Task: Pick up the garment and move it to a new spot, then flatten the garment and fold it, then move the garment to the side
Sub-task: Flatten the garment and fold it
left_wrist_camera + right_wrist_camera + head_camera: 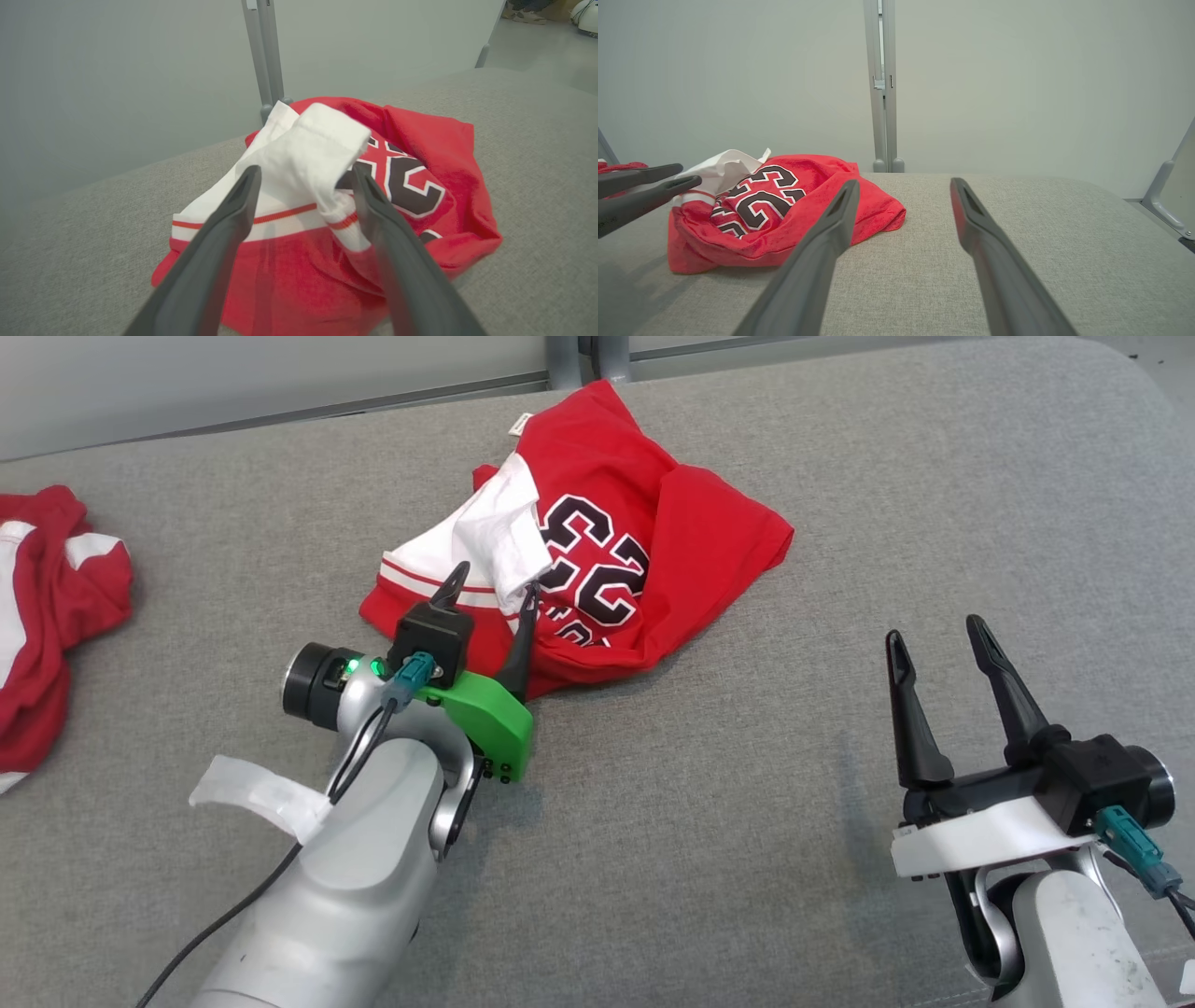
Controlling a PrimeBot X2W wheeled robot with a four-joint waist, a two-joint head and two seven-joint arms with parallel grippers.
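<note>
Both pairs of jaws stand wide apart and grip nothing. The left gripper [496, 581] has its fingers spread either side of the white sleeve [499, 527] of the garment [709, 541], while the right gripper [936, 630] hangs empty over the grey cushion [747, 756], well apart from the cloth. The garment lies crumpled in a heap toward the far edge, so the move to a new spot may be done, with flattening, folding and setting aside all left.

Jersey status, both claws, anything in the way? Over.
Left claw open, astride white sleeve of jersey. Right claw open, over grey cushion. Jersey crumpled, unfolded. Second red garment far left, clear.
</note>
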